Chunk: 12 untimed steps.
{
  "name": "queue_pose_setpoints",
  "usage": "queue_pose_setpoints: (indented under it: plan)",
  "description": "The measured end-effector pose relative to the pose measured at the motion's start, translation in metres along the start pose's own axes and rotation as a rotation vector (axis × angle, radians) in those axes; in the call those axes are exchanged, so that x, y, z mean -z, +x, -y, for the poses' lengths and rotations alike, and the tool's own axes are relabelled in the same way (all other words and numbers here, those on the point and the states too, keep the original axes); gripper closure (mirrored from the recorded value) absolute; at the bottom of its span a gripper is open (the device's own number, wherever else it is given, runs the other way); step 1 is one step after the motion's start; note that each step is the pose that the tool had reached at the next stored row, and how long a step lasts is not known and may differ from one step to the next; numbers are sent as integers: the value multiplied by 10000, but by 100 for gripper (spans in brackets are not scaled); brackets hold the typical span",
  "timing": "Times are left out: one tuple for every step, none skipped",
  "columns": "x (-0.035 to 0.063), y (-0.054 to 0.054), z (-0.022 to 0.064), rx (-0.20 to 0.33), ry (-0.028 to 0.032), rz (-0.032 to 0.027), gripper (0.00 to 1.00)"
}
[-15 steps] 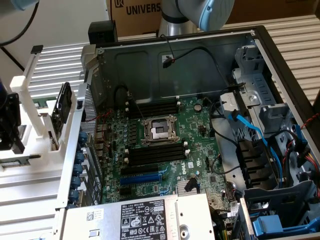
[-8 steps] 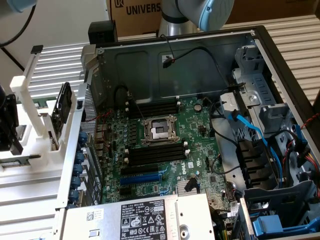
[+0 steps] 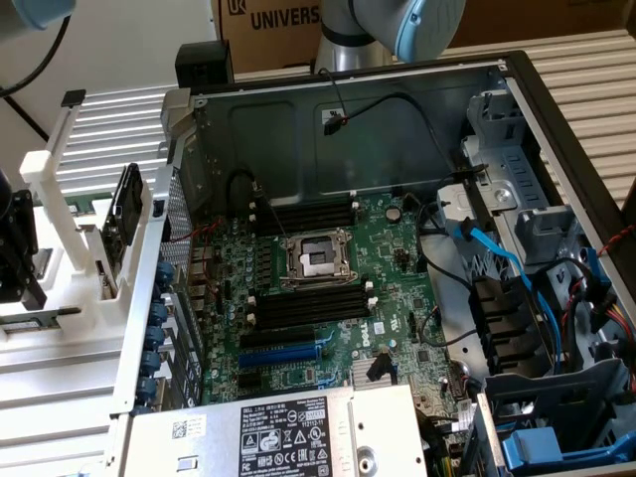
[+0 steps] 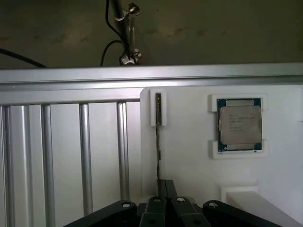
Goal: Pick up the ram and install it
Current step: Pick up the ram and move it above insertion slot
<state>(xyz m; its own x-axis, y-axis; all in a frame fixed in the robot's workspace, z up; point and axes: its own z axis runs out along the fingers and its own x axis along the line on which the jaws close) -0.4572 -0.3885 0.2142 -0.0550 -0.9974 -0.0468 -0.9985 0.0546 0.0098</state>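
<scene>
**Entry: ram pickup, fixture stage**

- Ram (image 4: 157, 142): thin stick seen edge-on, running across the white fixture (image 4: 189, 161). Its far end sits in a slotted white bracket (image 4: 152, 111).
- Tool (image 4: 165, 185): closed, its fingers just above the near end of the ram, not yet holding it.
- CPU chip (image 4: 239, 125): in its own white pocket beside the ram, apart from it.
- Motherboard (image 3: 397, 298): inside the open computer case (image 3: 517, 89). Its black memory slots (image 3: 308, 308) are empty, so nothing is installed yet.
- Step, as judged: moving down to grasp the ram in its bracket.
- Handling note: pull in line with the bracket slot without twisting. An off-centre pinch could let the thin board pivot or bind. Keep clear of the CPU chip.
</scene>
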Motion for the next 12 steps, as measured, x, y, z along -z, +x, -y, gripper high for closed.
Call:
queue_pose_setpoints:
  plan:
    - [0,0,0,-1,0,0,90]
    - [0,0,0,0,0,0,90]
    - [0,0,0,0,0,0,90]
    - [0,0,0,0,0,0,89]
    - [0,0,0,0,0,0,83]
    - [0,0,0,0,0,0,83]
    - [0,0,0,-1,0,0,76]
    - [0,0,0,0,0,0,76]
    - [-1,2,0,-1,-1,0,76]
    - [-2,4,0,-2,2,-5,76]
    - [-2,6,0,-2,2,-14,76]
    - [-1,7,0,-1,1,-29,76]
